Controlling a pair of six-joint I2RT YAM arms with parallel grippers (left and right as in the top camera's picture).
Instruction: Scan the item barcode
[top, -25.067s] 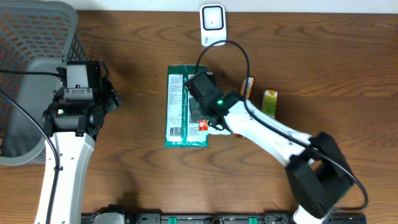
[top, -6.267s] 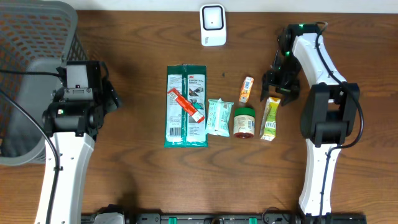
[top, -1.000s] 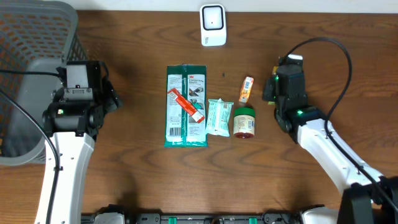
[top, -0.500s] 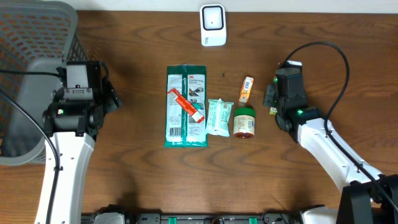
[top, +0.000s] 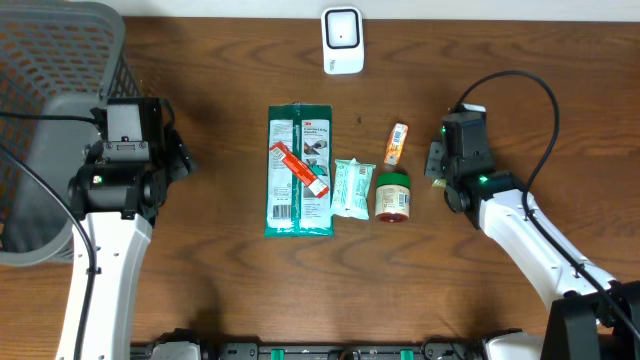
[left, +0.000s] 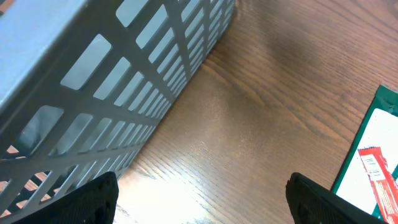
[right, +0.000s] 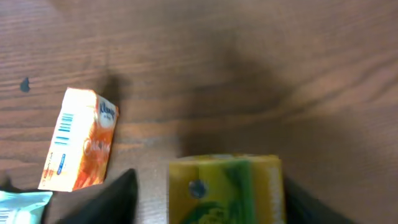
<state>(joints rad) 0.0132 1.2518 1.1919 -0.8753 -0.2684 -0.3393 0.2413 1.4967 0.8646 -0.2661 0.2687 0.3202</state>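
Right end effector (right: 208, 183): fingers apart, one on either side of the yellow-green packet (right: 227, 190), with a strip of bare table (right: 280, 74) showing between the left-hand finger and the packet; I'd call that let go, not clenched
Packet, where it is: low and centre in the wrist view, running off the bottom edge; from overhead it's almost wholly hidden under that arm, right of centre
Packet, long axis: seems to run up and down the wrist frame, crosswise to the gap between the fingers, though only its top end shows
Neighbours: orange packet (right: 81, 140) up and to the left, clear of it; the jar (top: 392, 195) just beside
Scanner (top: 341, 40): top centre overhead, up and to the left of the right arm, and that's the way the packet has to travel
Left end effector (left: 202, 202): spread wide, nothing in it, by the basket (left: 93, 74) at far left
Nearer arm: the right one, plainly, it's right on top of the thing
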